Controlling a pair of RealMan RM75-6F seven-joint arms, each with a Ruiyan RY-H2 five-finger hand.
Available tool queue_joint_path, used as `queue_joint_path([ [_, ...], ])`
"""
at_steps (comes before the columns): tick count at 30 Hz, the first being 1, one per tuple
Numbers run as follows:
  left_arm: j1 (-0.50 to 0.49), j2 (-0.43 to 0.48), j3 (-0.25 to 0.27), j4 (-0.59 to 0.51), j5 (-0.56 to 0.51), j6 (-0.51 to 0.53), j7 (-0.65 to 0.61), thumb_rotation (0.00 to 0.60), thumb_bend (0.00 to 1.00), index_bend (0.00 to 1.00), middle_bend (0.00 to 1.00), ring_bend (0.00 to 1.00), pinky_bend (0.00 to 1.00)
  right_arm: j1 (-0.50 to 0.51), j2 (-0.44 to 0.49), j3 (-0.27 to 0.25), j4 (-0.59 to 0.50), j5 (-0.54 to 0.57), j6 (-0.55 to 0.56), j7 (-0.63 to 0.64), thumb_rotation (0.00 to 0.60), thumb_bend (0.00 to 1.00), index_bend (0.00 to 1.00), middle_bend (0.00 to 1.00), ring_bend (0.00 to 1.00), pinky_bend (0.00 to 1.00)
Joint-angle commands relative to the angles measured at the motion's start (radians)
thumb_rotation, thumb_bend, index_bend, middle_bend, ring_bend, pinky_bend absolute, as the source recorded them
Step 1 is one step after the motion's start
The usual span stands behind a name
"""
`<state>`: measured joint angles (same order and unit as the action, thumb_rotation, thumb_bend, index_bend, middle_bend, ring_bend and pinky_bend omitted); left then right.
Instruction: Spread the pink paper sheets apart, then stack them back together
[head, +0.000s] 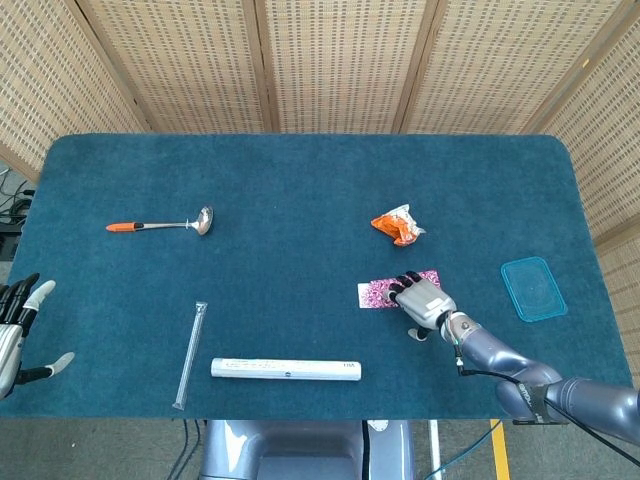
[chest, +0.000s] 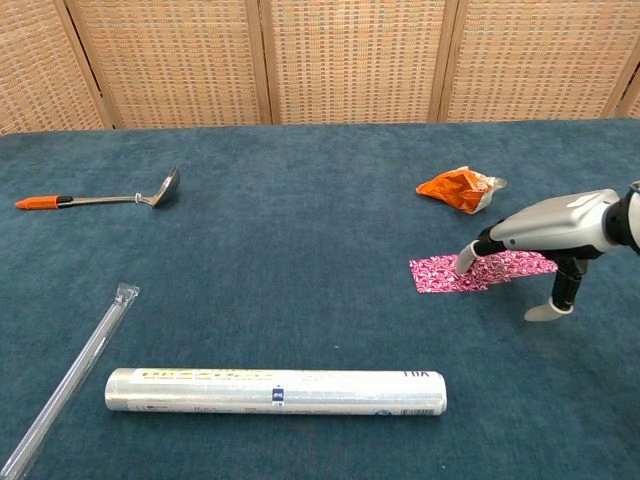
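The pink patterned paper sheets (head: 377, 292) (chest: 436, 274) lie flat in an overlapping strip on the blue table, right of centre. My right hand (head: 423, 299) (chest: 545, 226) hovers low over the strip's middle, palm down. Its fingertips (chest: 465, 263) press on the paper near the left sheet, and the thumb (chest: 545, 312) rests on the cloth in front of the strip. The hand covers part of the sheets in the head view. At the left edge of the head view my left hand (head: 18, 331) hangs off the table, its fingers apart and holding nothing.
An orange crumpled wrapper (head: 397, 225) lies just behind the sheets. A teal lid (head: 532, 288) sits at the right edge. A cling-wrap roll (chest: 275, 390) and a thin clear tube (chest: 75, 377) lie near the front, a ladle (chest: 100, 197) at the far left.
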<state>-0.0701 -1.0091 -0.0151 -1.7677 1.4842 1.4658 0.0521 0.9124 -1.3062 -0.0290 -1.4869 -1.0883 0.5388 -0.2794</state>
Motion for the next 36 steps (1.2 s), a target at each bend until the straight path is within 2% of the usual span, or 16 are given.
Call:
queue_joint_path([
  [1,0.0,0.0,0.0,0.001,0.001,0.001,-0.002,0.57,0.0,0.09,0.0,0.0,0.0,-0.002,0.008,-0.01,-0.014,0.005,0.001,-0.006,0.6,0.36,0.14,0.15,0.0,0.0],
  [36,0.002,-0.003,-0.002,0.01,0.002,0.002,-0.009,0.57,0.0,0.09,0.0,0.0,0.0,-0.039,0.123,-0.097,-0.215,-0.089,0.015,-0.01,0.6,0.36,0.14,0.16,0.0,0.0],
])
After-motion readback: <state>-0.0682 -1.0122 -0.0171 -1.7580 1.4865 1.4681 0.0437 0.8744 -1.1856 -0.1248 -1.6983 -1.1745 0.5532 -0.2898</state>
